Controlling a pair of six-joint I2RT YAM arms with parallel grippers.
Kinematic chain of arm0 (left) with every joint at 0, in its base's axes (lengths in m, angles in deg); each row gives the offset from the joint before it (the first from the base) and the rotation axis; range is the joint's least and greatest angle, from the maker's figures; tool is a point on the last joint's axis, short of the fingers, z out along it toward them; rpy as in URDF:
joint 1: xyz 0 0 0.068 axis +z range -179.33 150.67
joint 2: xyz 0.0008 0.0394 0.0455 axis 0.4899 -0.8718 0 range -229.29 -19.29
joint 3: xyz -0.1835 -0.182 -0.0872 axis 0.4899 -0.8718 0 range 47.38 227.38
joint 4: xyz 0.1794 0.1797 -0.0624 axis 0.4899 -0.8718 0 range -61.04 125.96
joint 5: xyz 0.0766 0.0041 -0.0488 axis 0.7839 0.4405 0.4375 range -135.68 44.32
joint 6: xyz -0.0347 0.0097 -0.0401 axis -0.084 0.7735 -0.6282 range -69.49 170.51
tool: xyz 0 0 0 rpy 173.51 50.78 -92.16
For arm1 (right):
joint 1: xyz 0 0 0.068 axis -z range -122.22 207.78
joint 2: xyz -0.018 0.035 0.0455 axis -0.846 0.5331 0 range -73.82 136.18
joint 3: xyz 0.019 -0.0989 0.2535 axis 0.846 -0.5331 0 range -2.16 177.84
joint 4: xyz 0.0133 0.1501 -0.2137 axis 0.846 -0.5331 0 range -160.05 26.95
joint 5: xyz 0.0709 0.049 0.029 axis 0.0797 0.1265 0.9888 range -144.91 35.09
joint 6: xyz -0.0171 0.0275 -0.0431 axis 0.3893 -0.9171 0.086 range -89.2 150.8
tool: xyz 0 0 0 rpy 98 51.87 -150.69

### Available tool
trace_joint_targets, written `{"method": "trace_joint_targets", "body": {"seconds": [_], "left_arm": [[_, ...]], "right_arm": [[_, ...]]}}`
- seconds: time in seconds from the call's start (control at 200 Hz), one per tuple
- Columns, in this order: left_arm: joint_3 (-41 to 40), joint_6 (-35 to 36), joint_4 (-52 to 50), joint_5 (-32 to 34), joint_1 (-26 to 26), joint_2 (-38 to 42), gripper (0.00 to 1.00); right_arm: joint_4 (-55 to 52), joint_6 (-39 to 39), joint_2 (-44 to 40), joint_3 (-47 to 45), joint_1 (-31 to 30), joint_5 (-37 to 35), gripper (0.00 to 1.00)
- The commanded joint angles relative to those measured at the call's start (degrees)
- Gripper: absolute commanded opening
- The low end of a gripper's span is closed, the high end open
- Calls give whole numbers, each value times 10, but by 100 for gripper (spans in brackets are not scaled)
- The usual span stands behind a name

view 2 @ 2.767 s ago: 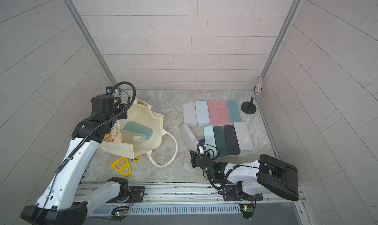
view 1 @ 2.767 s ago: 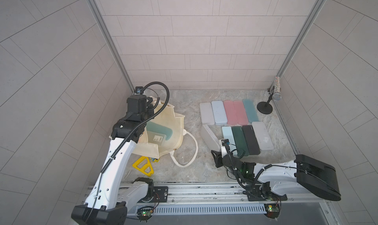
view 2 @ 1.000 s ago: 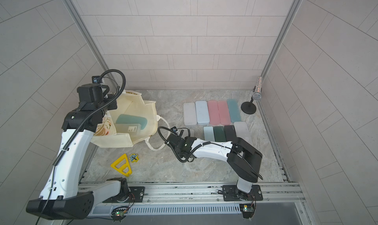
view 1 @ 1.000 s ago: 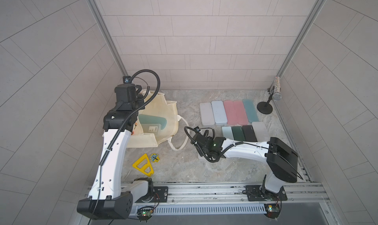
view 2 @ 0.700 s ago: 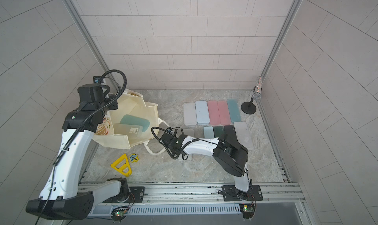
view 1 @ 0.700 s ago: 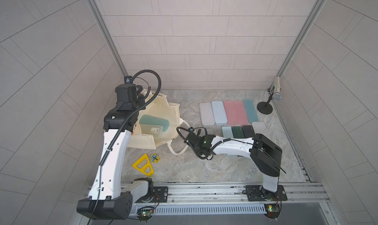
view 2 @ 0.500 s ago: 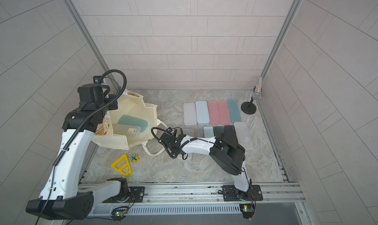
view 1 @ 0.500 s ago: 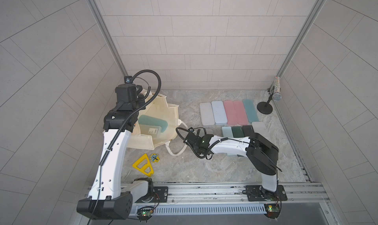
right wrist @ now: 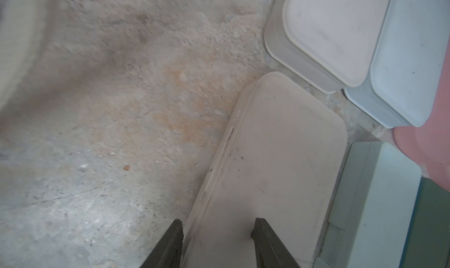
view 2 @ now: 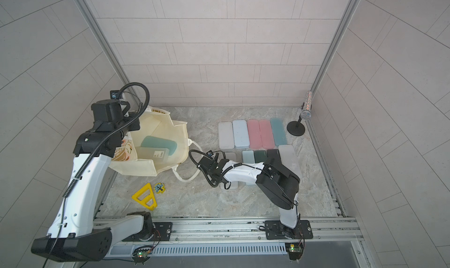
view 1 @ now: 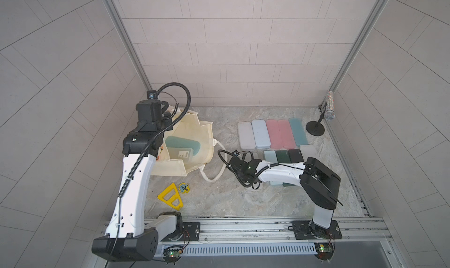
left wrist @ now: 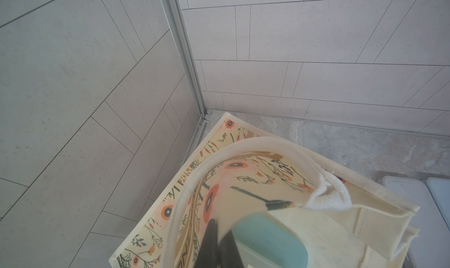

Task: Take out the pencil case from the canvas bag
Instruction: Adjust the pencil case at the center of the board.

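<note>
Pencil case [view 1: 187, 143] in canvas bag [view 1: 194, 130] looks rigid, light: pinch across narrow width; left pincer [left wrist: 219, 230] clamps bag rim, right pincer [right wrist: 218, 221] over a white case outside the bag, part-open, empty.

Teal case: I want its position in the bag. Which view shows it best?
Both top views: most of the teal case shows inside the bag. Left wrist shows one blurred end; right wrist, nothing.
</note>
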Motion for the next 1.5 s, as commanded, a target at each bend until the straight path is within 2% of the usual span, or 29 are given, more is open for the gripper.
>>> {"method": "trace_joint_targets", "body": {"seconds": [0.0, 0.255, 0.595, 0.715, 0.896, 1.186, 1.251, 1.386, 1.491], "left_arm": [[5, -6, 53, -4, 3, 10, 0], [4, -8, 54, -11, 5, 8, 0], [-4, -11, 64, -73, 6, 4, 0], [-5, -12, 64, -89, 6, 1, 0], [-28, -33, 69, -121, 7, 5, 0], [-116, -95, 77, -250, 0, 44, 0], [-137, -107, 76, -277, 0, 60, 0], [-169, -114, 52, -293, 0, 97, 0], [-193, -113, 48, -302, 0, 118, 0]], "right_arm": [[-22, -4, -13, -18, 17, -2, 50], [-28, 7, -28, -31, 33, -4, 50], [-35, -29, -41, -38, 56, -6, 50], [-25, -25, -60, -39, 56, -1, 56], [87, 23, -159, -104, 56, 23, 71], [301, 66, -313, -250, 56, -34, 80], [358, 74, -341, -287, 57, -38, 85], [430, 92, -361, -332, 63, -25, 99], [447, 94, -356, -337, 64, -8, 100]]}}
